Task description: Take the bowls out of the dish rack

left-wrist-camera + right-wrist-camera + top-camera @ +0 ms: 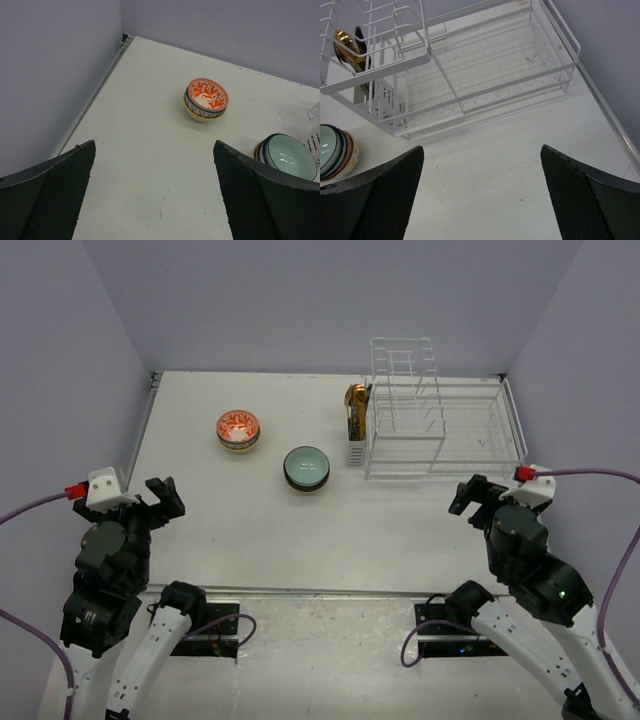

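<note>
- The flat white table (250, 530) fills the space between the lilac walls, with my two arm bases at its near edge.
- The white wire dish rack (404, 436) stands at the far right. Its tall upright slots are on its left end and its low rectangular basket (485, 95) runs out to the right, close to the right wall.
- My left gripper (165, 498) hangs over the near-left part of the table with its jaws spread wide and nothing between them (154, 145). Bare tabletop lies between it and the bowls.
- My right gripper (473, 498) hangs just in front of the rack's basket, also spread wide and holding nothing (481, 147).
- The pale teal round bowl (306, 468) sits on the table just left of the rack's near corner, apart from the wires. From the wrist views it looks nested in others (286, 156).
- The orange-red patterned round bowl (238, 428) sits on the table further left and back, near the teal one but not touching it. A yellowish bowl shows beneath it (206, 99).
- The gold-brown cutlery (356, 410) stands upright in a white perforated holder at the rack's left end, between the teal bowl and the slots.
</note>
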Motion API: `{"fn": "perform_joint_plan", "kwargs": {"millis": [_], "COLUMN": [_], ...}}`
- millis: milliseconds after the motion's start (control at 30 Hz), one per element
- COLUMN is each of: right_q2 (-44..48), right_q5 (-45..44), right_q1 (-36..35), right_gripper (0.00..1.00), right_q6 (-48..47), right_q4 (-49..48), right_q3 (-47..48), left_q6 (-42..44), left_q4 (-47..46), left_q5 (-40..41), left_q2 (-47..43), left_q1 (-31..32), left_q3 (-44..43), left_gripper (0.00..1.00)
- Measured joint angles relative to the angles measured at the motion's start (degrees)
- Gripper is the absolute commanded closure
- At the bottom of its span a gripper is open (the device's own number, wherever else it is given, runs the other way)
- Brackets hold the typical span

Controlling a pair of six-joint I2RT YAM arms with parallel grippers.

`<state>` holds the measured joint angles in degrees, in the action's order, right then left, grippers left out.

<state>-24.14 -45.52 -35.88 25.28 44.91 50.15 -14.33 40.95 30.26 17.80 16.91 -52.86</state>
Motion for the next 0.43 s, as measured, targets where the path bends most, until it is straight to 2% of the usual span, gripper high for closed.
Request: {"fn": "perform_joint_plan", "kwargs": {"millis": [433], "right_q2": [0.28], "right_q5": [0.00], "right_q1": [0.00], "right_gripper": [0.01], "right_q6": [-0.72], "right_q4": [-1.62], "right_q3": [-0.11], "left_q6": [0.46], "left_q4": [-3.10], "left_q5": [-1.03], "left_q2": [0.07], "left_q1": [0.00], "left_q3": [4.28], "left_gripper": [0.00]}}
